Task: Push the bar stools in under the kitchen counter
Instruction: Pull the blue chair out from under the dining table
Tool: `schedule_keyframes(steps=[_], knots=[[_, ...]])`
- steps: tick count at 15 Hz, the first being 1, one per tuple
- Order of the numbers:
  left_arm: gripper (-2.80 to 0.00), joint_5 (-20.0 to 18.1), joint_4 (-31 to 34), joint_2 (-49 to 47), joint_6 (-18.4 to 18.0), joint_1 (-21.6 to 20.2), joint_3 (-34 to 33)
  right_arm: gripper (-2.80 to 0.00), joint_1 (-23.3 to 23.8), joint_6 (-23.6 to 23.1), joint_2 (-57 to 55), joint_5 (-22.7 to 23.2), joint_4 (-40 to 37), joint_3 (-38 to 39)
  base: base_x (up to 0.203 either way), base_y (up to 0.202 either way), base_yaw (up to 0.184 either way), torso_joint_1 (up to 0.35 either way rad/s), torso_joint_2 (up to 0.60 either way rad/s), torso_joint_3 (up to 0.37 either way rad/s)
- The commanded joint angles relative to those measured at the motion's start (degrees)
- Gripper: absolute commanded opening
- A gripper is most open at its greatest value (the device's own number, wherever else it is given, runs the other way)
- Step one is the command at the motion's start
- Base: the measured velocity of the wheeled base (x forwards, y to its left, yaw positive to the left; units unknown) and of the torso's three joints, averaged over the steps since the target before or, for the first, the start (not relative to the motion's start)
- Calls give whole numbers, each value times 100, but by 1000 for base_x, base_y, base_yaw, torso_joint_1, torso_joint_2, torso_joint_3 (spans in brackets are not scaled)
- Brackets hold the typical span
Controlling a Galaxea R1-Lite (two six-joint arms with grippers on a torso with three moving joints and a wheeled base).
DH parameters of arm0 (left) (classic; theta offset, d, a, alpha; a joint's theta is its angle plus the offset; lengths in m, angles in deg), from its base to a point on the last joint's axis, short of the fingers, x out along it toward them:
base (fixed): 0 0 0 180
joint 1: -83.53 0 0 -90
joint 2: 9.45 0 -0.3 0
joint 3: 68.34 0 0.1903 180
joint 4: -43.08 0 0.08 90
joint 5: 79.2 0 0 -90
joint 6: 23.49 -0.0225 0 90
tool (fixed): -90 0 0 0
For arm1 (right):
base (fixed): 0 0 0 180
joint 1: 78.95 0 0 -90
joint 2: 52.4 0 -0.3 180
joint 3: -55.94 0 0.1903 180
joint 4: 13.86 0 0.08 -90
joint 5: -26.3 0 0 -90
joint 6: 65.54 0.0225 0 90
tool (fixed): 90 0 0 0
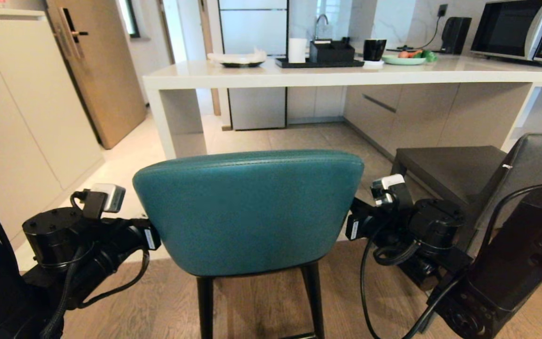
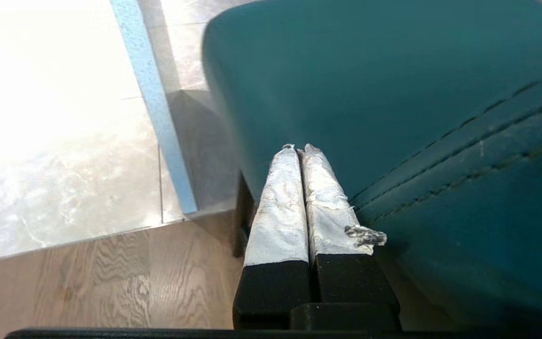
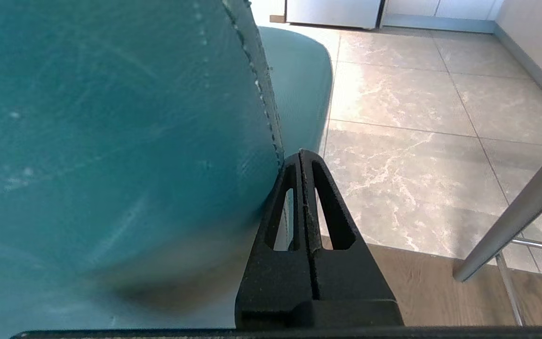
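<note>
Left pincer point(image 2: 298, 150): its two taped tips are pressed together with nothing between them. It sits at the left edge of the teal stool's back, touching or just beside it.
Right pincer point(image 3: 301, 155): its black tips are together too and hold nothing. It sits at the right edge of the same back, right by the seam.
Teal stool point(image 1: 247, 207): a tall stool with a round teal leather back and black legs. It stands on the wood floor point(image 1: 261, 301) between the two pincers, and it is not yet under the worktop.
Grey stool point(image 1: 450, 172): a dark grey stool with a flat square back, just to the right of the teal stool. Its seat is near the worktop edge but does not look tucked in.
Worktop point(image 1: 327, 75): a long, thick, shiny off-white stone top with a slab end panel, beyond the teal stool. A black tray, a white cup and a black cup, plates and a microwave sit on it.
Step now: both arms look set to push the teal stool's back.
Next move: I think both sides must push evenly and straight toward the gap under the worktop, or the stool may turn.
</note>
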Motion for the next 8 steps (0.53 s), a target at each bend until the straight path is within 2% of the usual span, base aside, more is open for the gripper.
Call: schedule_keyframes(steps=[1, 5, 8], knots=[[-280, 7, -41, -105, 8, -71, 98, -280, -1157, -6, 77, -8, 6, 55, 0, 0, 0, 0, 0, 0], [-280, 16, -41, -57, 12, -81, 29, -280, -1153, -6, 42, -8, 6, 47, 0, 0, 0, 0, 0, 0], [-280, 80, -41, 238, 20, -184, -21, -280, -964, 41, 256, -16, 6, 106, 0, 0, 0, 0, 0, 0]])
